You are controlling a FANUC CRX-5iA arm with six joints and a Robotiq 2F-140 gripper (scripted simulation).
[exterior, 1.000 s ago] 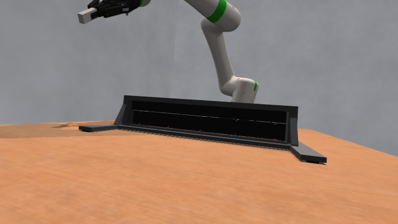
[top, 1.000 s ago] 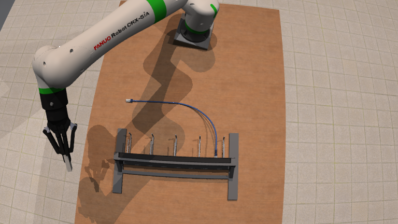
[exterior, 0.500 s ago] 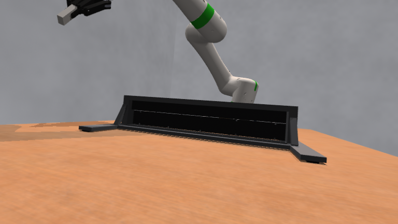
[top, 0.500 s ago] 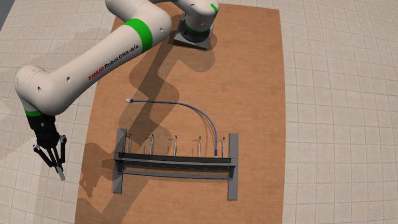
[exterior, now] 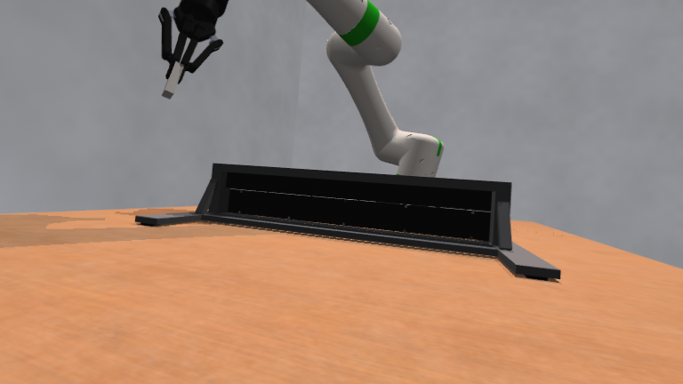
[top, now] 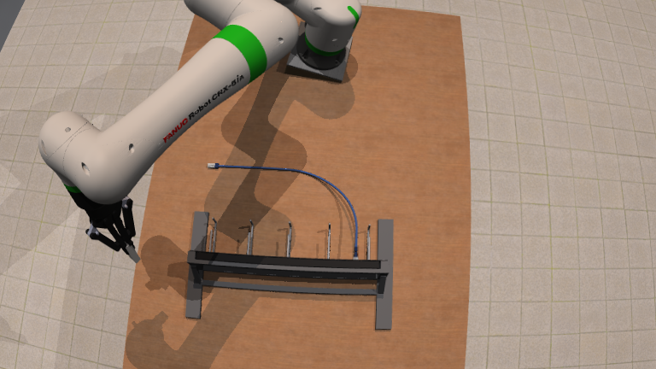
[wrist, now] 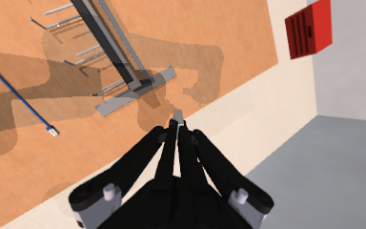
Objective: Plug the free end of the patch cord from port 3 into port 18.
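Observation:
The black patch-panel rack (top: 289, 263) stands on the wooden table, seen from its back side in the exterior view (exterior: 357, 206). A blue patch cord (top: 309, 178) arcs from the rack's right part to its free plug (top: 212, 166), which lies on the table behind the rack. The plug also shows in the wrist view (wrist: 52, 131). My gripper (top: 132, 254) (exterior: 168, 91) is shut and empty. It hangs high in the air off the rack's left end, near the table's left edge, far from the plug. The port numbers are not visible.
The robot base (top: 321, 55) stands at the table's far end. A red box (wrist: 309, 29) sits off the table by the wall. Several thin cable-support bars (top: 289, 237) stick out behind the rack. The table's left edge lies below the gripper.

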